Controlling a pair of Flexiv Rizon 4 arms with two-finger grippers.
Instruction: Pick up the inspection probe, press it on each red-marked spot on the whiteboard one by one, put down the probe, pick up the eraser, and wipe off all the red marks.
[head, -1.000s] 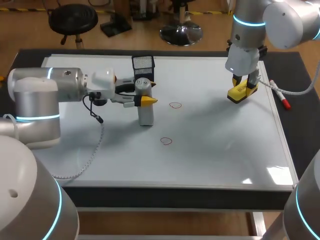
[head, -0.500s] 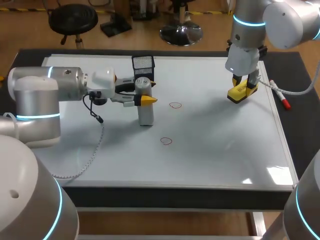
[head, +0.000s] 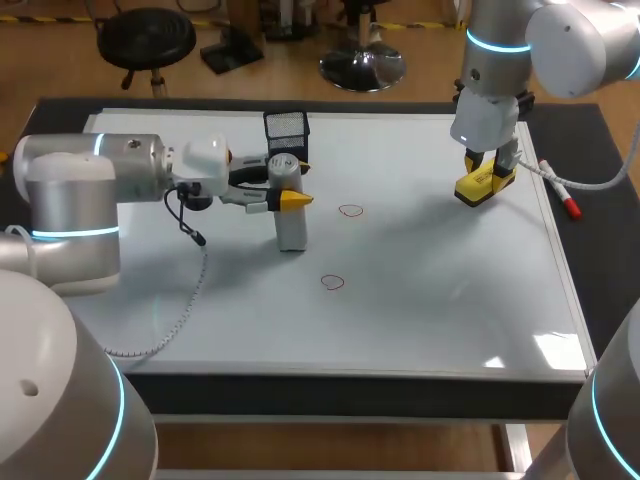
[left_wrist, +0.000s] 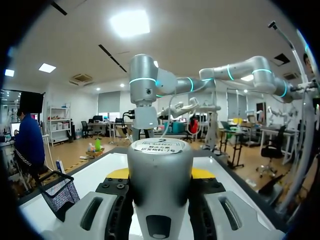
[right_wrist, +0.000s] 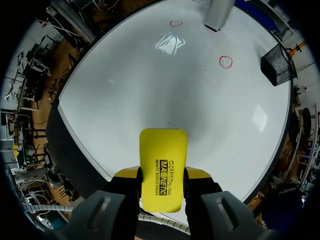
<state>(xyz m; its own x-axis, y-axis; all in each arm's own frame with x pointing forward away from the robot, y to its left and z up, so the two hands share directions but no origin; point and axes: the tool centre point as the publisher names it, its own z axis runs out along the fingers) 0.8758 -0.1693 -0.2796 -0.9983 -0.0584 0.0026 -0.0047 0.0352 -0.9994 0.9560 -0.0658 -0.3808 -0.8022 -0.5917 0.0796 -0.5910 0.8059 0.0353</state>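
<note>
Our left claw (head: 288, 184) grips the probe (head: 291, 230) near its top, a finger pressed against either side. The probe is a plain grey cylinder with a round printed label on its cap. It stands upright on the whiteboard (head: 430, 290), left of the middle. Two small red rings are drawn on the board, one (head: 351, 211) just right of the probe and one (head: 332, 282) nearer to us. Our right claw (right_wrist: 162, 175) is clamped on the eraser (right_wrist: 162, 165), a bright yellow block with rounded corners, over the board's far right part. It is held clear of the board. A black mesh basket (head: 286, 127) sits behind the probe. A red marker pen (head: 565, 200) lies on the dark counter (head: 600, 230) beside the board's right edge.
</note>
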